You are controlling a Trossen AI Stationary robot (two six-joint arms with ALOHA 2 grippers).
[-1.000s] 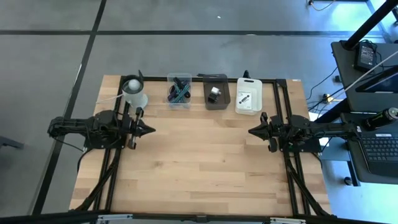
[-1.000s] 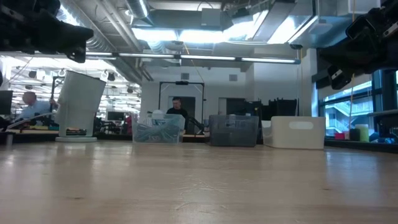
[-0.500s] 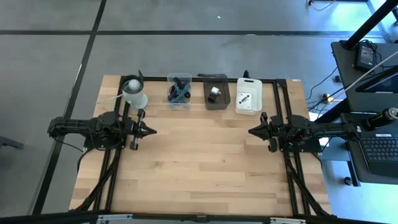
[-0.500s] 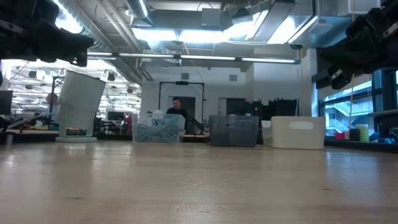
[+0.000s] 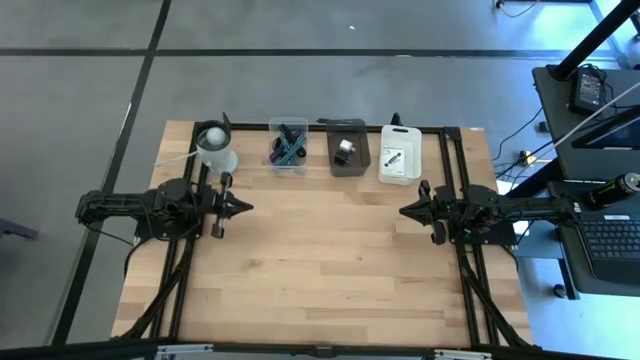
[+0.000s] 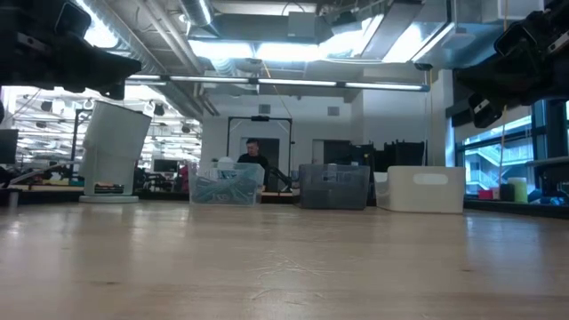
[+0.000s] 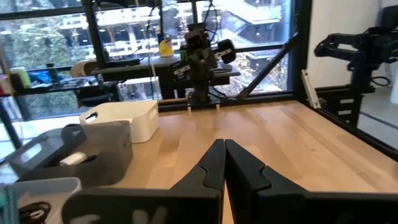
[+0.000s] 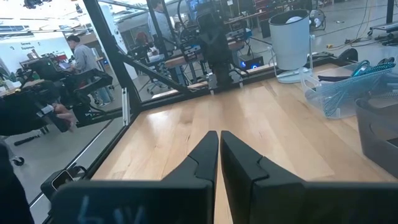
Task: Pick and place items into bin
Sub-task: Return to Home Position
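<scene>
Three bins stand in a row at the table's far edge. A clear bin (image 5: 288, 146) holds teal straps (image 8: 348, 84) and a black coiled cable (image 5: 292, 130). A dark grey bin (image 5: 348, 148) holds a small pale item. A white bin (image 5: 400, 153) holds a white card with black print (image 5: 392, 157). My left gripper (image 5: 248, 208) hangs shut and empty above the table's left-middle, its closed fingertips showing in the left wrist view (image 7: 224, 149). My right gripper (image 5: 403, 211) hangs shut and empty above the right-middle, closed in its own wrist view too (image 8: 219, 140). The two grippers point at each other.
A white cylindrical container (image 5: 216, 148) stands at the far left corner beside the clear bin. Black frame rails (image 5: 452, 180) run along the table's left and right sides. The bare wooden tabletop (image 5: 320, 260) lies between and in front of the grippers. People show in the room beyond.
My left gripper has edged a little toward the table's right edge and slightly down, still shut.
</scene>
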